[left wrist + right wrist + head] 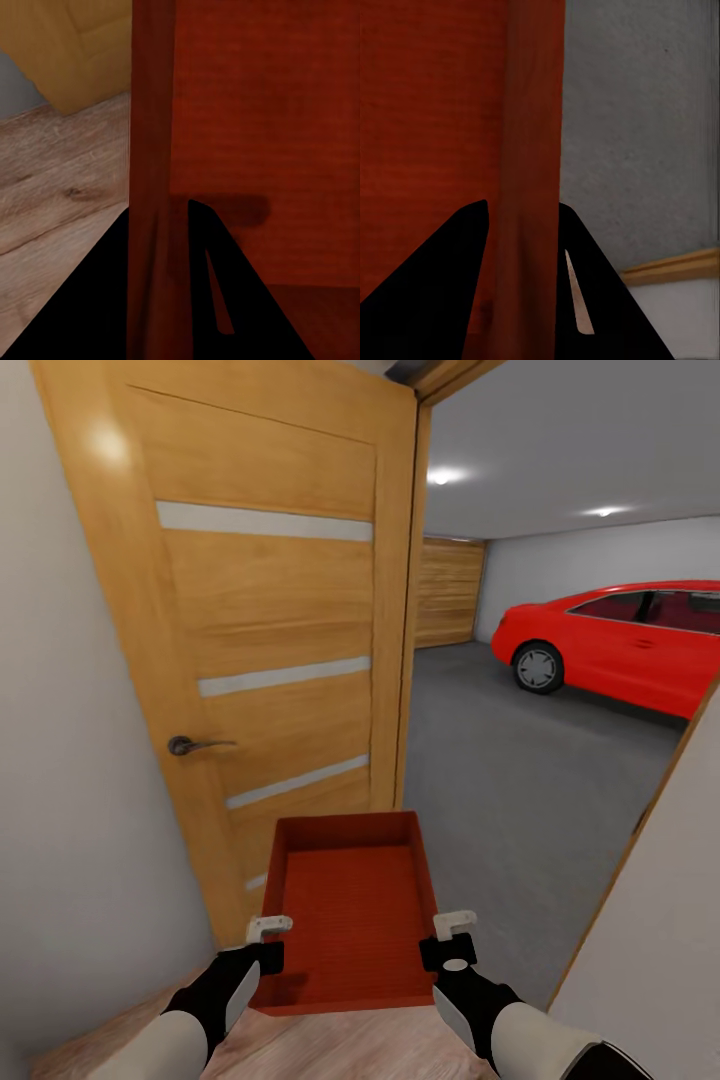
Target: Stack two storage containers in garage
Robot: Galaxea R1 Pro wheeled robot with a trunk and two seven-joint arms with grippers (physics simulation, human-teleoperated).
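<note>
One storage container (350, 910) is riding in front of me at 12 o'clock, carried low between both arms, its far end already poking through the doorway toward the garage. I'm holding it with the left gripper (262, 950) pinching the long side wall at 9 o'clock and the right gripper (448, 945) pinching the opposite wall at 3 o'clock; in both wrist views the dark fingers are straddling the wall, jaws closed on it. It's looking like a stiff, light, lidless plastic bin with a finely ribbed bottom, so I'm judging it won't flex much, but the thin walls are smooth and could slide in a pinch if the arms drift apart or tilt. Gripping nearer the close end on both sides is keeping it level. The wooden door (270, 650) is standing open at 10 o'clock, close to the bin's left corner. The grey concrete floor (520, 780) is spreading ahead at 1 o'clock, the red car (620, 645) parked at 2 o'clock.
</note>
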